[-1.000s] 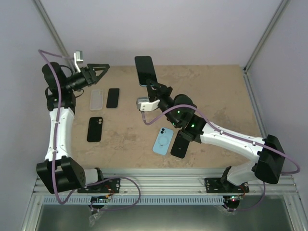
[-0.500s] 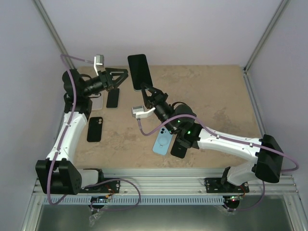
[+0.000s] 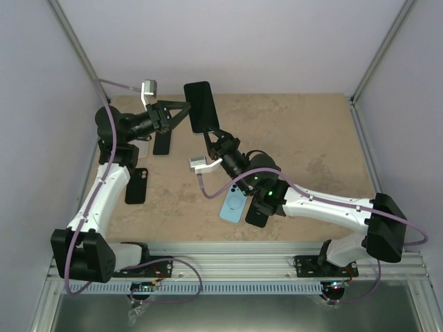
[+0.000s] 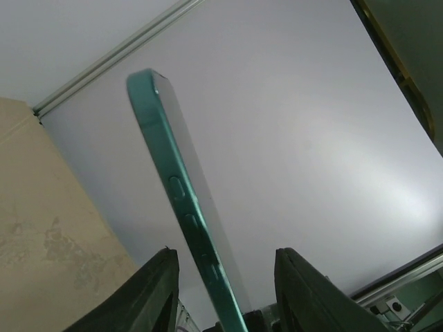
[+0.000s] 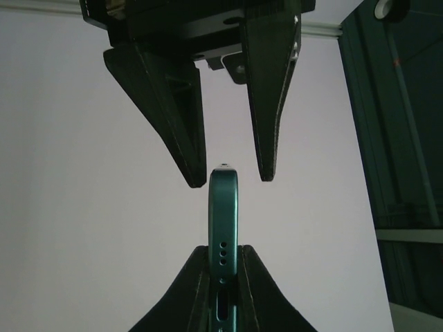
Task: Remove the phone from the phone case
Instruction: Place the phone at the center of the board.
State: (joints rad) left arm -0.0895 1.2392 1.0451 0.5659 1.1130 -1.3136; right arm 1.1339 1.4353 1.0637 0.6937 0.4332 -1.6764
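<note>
Right gripper (image 5: pixel 223 254) pinching teal phone (image 5: pixel 223 207) upright | left gripper (image 5: pixel 232 178) spread, straddling its top

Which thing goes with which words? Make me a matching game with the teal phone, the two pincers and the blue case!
Things:
1. teal phone
2. left pincer
3. right pincer
4. blue case

Words:
A. lying flat on the table
B. shut on the teal phone
C. open
D. held up in the air

Pairs: 1-D, 2-C, 3-B, 4-A
</note>
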